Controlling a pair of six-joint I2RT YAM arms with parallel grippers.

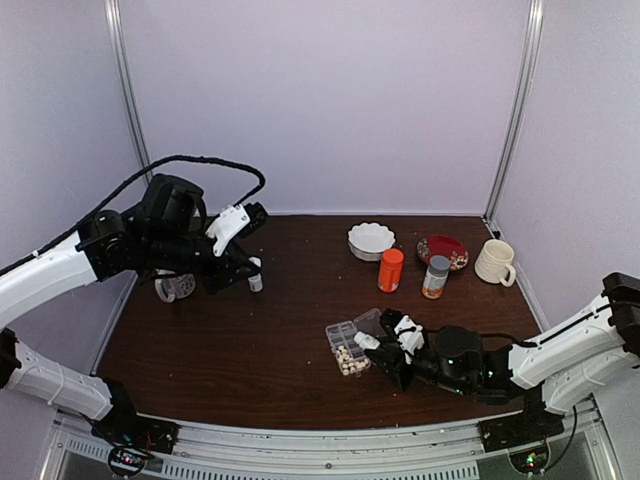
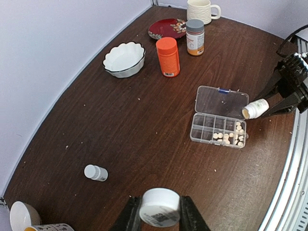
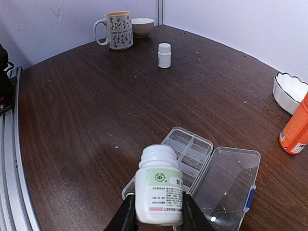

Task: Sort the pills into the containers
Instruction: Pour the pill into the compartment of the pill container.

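The clear organizer box (image 1: 340, 334) lies open near the front middle of the table, its lid (image 2: 221, 101) folded flat. Cream pills (image 2: 230, 136) fill a few of its containers at one end. My right gripper (image 3: 159, 211) is shut on an uncapped white bottle (image 3: 160, 187), which is tilted with its mouth over the box's pill end (image 2: 255, 108). In the right wrist view the bottle hides the pills. My left gripper (image 2: 160, 214) hangs over the table's left part, shut on a white cap (image 2: 160, 206). A second small white bottle (image 2: 96, 172), capped, stands on the table close by.
An orange bottle (image 1: 390, 270) and a grey-capped amber bottle (image 1: 436, 277) stand behind the box. Farther back are a white scalloped bowl (image 1: 371, 240), a red plate (image 1: 442, 250) and a cream mug (image 1: 494, 262). A patterned mug (image 3: 115, 30) and small bowl (image 3: 143, 26) sit far left.
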